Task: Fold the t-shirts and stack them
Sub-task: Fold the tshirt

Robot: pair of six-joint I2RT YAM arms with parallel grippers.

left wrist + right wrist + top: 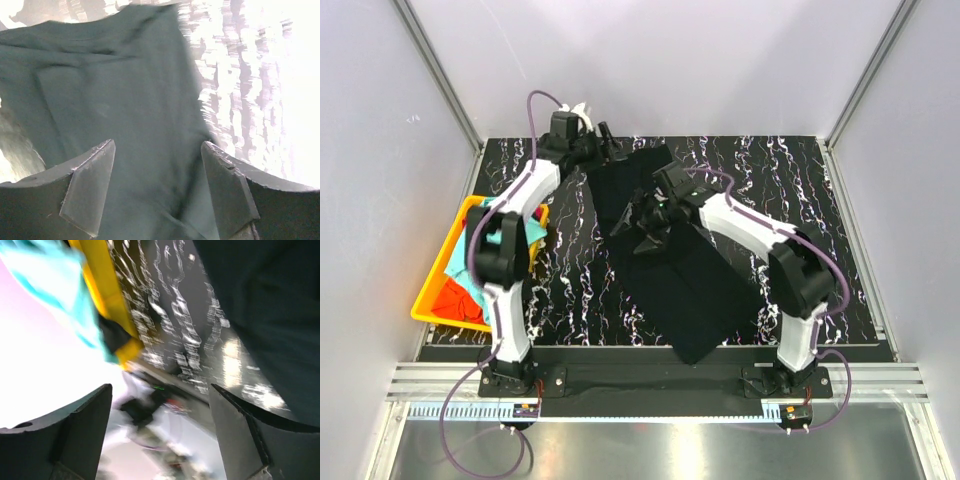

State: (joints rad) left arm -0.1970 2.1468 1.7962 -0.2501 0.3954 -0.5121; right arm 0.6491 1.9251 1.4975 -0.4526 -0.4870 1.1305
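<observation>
The overhead view alone shows the whole layout. A black t-shirt [680, 280] lies spread at a slant on the marbled table [800, 200], running from the far middle down to the near edge between the two arm bases. At the left edge of the table stands a yellow bin [448, 321] holding a turquoise shirt [461, 268] and an orange-red shirt [455, 300].

The left wrist view shows only the black cloth below it, wrinkled, with a bright strip of table to one side. The right wrist view is blurred. It looks sideways across the table to the bin and the turquoise cloth, with the black shirt along one side of the picture.

The table is open to the right of the black shirt, and a bare strip lies between the shirt and the bin. The shirt's near corner reaches the table's front edge.

The left gripper [608, 140] sits at the shirt's far left corner. Its fingers [87, 190] are spread wide, with cloth beneath the gap and none of it pinched. The right gripper [645, 222] hangs over the upper half of the shirt. Its fingers [82, 435] are also apart, with nothing between them.
</observation>
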